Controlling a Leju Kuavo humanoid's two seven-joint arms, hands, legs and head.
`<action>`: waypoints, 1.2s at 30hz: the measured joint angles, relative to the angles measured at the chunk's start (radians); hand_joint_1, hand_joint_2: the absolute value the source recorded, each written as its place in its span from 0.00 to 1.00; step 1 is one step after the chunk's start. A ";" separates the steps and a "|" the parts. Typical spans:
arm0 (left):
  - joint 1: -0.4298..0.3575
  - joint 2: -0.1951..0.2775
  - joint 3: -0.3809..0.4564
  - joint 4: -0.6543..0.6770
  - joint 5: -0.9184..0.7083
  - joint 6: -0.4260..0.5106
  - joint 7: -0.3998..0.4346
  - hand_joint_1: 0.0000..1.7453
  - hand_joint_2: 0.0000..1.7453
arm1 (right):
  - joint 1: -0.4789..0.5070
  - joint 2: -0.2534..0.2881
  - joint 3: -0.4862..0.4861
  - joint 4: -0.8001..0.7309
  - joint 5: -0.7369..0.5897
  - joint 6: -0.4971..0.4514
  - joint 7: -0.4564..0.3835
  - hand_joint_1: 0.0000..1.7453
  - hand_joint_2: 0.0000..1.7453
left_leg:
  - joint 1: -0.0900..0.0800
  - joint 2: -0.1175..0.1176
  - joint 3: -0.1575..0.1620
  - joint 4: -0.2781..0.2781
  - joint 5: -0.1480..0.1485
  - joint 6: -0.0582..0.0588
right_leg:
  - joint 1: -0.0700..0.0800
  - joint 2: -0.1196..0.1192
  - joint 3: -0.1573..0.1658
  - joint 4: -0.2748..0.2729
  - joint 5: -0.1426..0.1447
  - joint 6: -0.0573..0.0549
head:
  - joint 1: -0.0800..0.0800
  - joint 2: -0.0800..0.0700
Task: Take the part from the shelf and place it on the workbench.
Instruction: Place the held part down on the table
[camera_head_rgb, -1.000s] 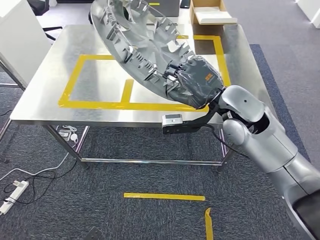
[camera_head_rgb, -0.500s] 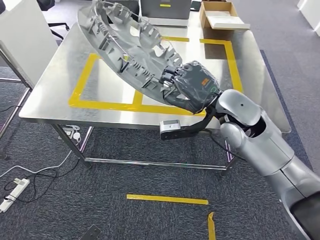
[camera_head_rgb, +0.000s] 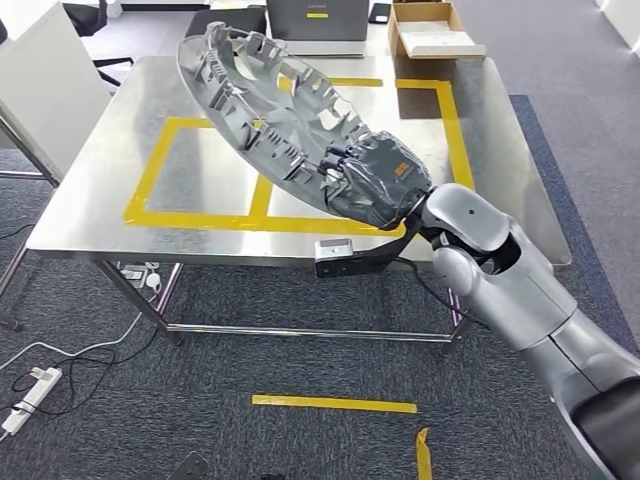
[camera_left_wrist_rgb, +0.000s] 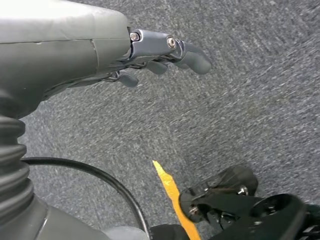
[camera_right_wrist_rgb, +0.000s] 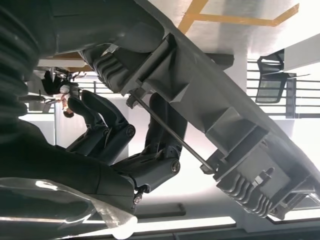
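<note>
Now my right hand (camera_head_rgb: 377, 182) is clamped on the near rim of the grey wheel cover (camera_head_rgb: 272, 105), holding it tilted above the steel workbench (camera_head_rgb: 106, 170) and its yellow tape outline (camera_head_rgb: 192, 218). My left hand (camera_left_wrist_rgb: 166, 50) hangs over carpet, fingers apart, holding nothing.

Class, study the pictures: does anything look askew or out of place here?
Yes. The grey wheel cover is steeply tilted above the steel table, held by its near rim in the right hand, not lying flat inside the yellow tape outline.
</note>
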 joint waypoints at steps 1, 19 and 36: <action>0.000 0.000 0.000 0.000 0.000 0.000 0.000 0.00 1.00 | -0.003 0.001 0.000 0.004 -0.001 0.001 -0.001 1.00 1.00 | -0.002 0.000 0.030 -0.065 0.031 0.006 | 0.001 0.000 0.007 0.000 -0.006 0.003 | 0.000 0.000; 0.008 0.003 0.001 0.001 0.001 0.007 -0.002 0.00 1.00 | -0.005 0.005 -0.001 0.052 -0.006 0.004 -0.006 1.00 1.00 | -0.004 -0.005 0.226 -0.201 -0.082 0.031 | 0.007 -0.003 -0.137 0.021 0.095 0.031 | 0.013 0.000; 0.009 -0.001 0.003 0.001 -0.012 0.100 0.041 0.00 1.00 | 0.006 0.006 0.030 0.111 0.015 0.028 0.018 1.00 1.00 | -0.013 0.000 0.014 -0.178 0.103 0.027 | -0.001 0.016 0.041 -0.003 -0.056 0.032 | 0.012 0.000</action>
